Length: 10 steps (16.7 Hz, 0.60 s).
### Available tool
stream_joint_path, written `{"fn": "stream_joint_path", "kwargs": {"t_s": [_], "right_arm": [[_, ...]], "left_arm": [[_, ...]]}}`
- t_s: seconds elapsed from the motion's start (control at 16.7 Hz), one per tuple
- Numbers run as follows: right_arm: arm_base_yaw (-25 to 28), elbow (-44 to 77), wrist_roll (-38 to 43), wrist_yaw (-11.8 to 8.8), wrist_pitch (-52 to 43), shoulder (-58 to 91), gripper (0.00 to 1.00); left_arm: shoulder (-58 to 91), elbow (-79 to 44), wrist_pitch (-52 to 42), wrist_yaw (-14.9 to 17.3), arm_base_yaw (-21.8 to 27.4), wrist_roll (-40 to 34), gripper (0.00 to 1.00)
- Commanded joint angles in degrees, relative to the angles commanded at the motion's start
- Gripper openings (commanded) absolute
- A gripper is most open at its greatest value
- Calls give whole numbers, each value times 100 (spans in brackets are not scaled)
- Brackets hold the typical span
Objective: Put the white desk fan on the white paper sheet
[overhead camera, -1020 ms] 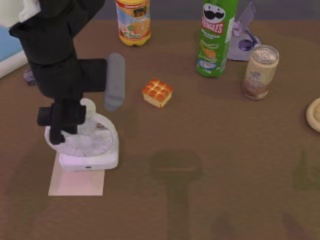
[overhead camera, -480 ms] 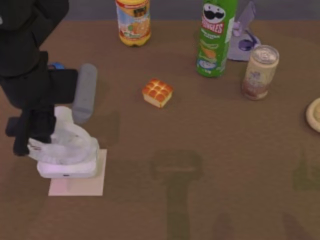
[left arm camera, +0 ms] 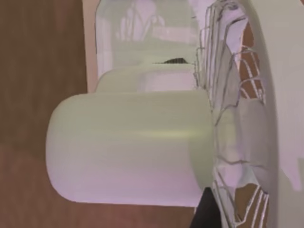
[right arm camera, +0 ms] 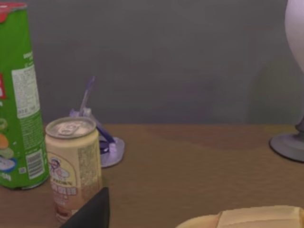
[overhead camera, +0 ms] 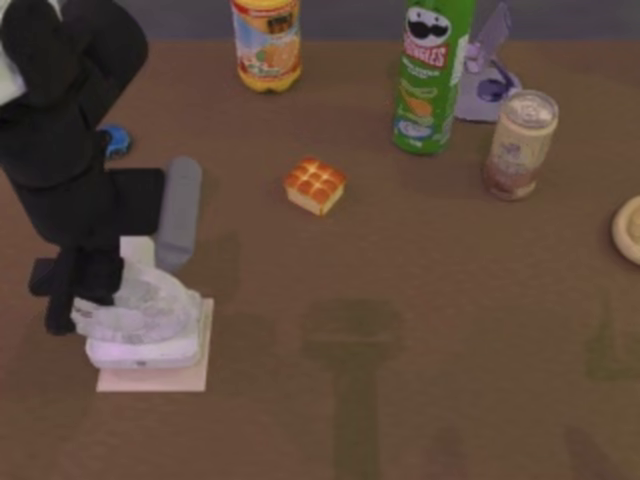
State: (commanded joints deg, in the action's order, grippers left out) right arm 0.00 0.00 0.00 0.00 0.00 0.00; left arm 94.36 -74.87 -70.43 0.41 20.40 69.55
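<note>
The left gripper, clamped on the white desk fan, holds its base over the white paper sheet, whose uncovered strip lies toward six o'clock.

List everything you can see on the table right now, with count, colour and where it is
White desk fan: one, white, front left, on the sheet.
White paper sheet: one, pinkish white, under the fan.
Orange juice bottle: one, orange, back.
Green crisp tube: one, green, back.
Beige drink can: one, beige, back right.
Purple stand: one, purple, behind the can.
Orange bread bun: one, orange, centre.
Cream plate: one, cream, right edge.
Left gripper: one, black, at the fan.
</note>
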Motion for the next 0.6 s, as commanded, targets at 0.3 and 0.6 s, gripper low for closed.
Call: {"fn": "stream_joint_path", "kwargs": {"t_s": [0.3,0.6], "right_arm": [[0,0,0,0,0,0,100],[0,0,0,0,0,0,100]], "left_arm": [[0,0,0,0,0,0,23],[0,0,0,0,0,0,60]]}}
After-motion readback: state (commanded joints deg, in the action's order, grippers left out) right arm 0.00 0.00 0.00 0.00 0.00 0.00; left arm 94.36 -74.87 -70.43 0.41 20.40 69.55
